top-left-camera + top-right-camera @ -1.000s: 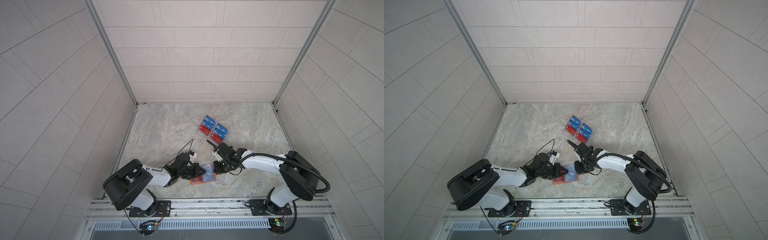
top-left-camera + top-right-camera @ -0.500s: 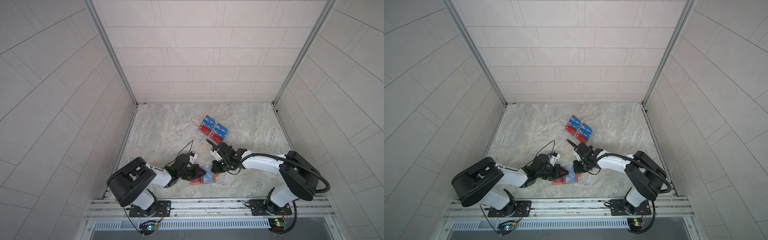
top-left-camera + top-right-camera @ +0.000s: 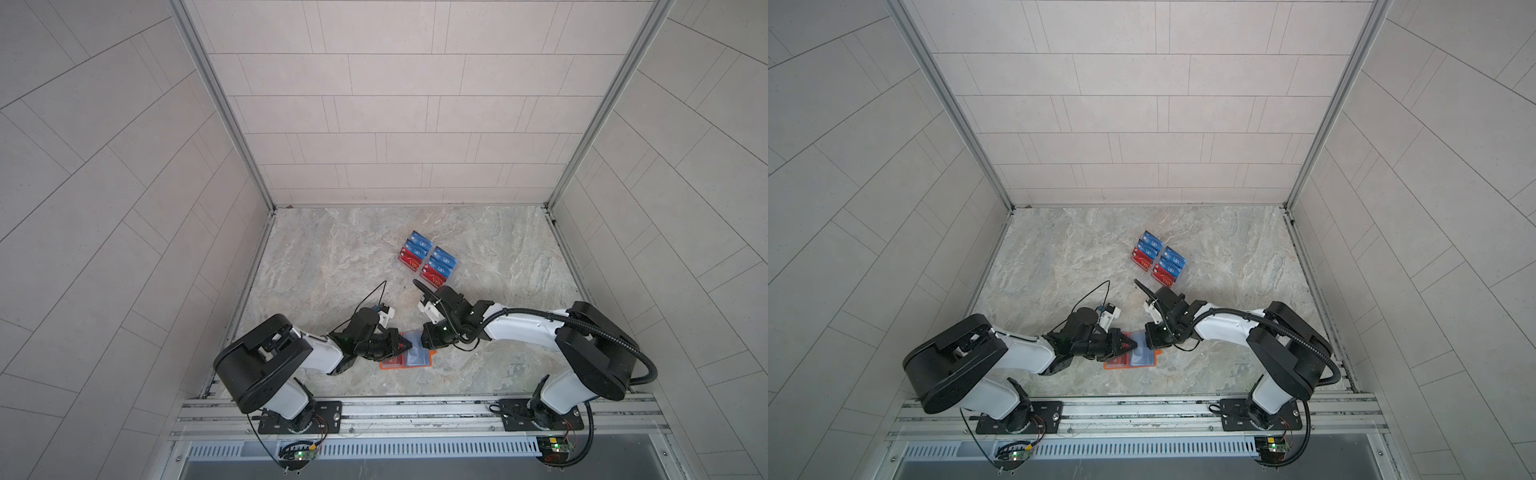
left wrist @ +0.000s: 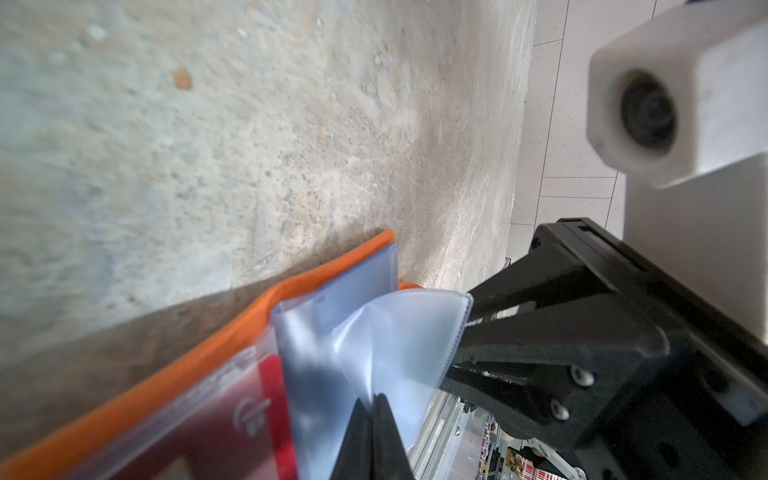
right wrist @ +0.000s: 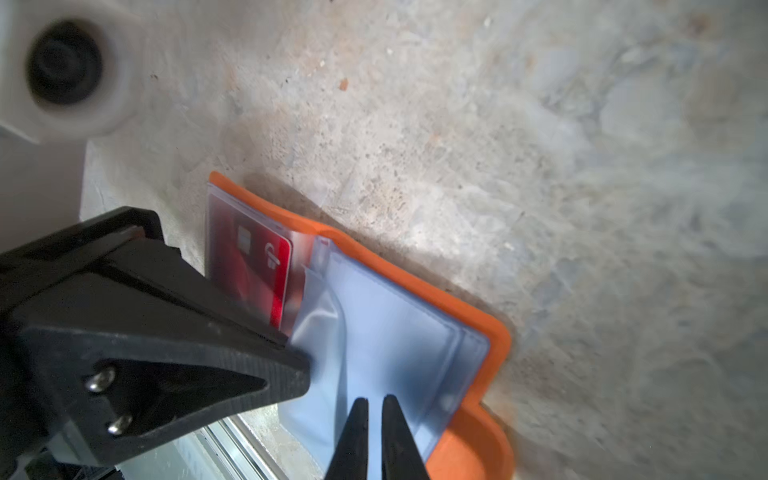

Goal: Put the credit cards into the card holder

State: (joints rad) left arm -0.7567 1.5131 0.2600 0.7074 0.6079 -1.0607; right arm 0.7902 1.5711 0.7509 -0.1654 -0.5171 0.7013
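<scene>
The orange card holder (image 3: 415,360) (image 3: 1142,358) lies open near the table's front edge. A red credit card (image 5: 266,266) (image 4: 249,415) sits in a clear sleeve on one page. My left gripper (image 3: 409,344) (image 4: 376,400) is shut on a clear sleeve leaf (image 4: 374,332) that stands up from the other page. My right gripper (image 3: 424,339) (image 5: 374,401) faces it from the other side. Its jaws are almost together on the outer edge of the same bluish sleeve (image 5: 386,332). More red and blue credit cards (image 3: 428,259) (image 3: 1158,259) stand in rows farther back.
The cards at the back rest on a clear tiered stand (image 3: 451,270) right of the table's middle. A black cable (image 3: 370,293) loops up from the left wrist. The metal rail (image 3: 415,409) runs along the front, close in front of the holder. Tiled walls close in three sides.
Both grippers stay at the open holder. The right gripper has edged slightly left, toward the left one, and the holder has not shifted.
</scene>
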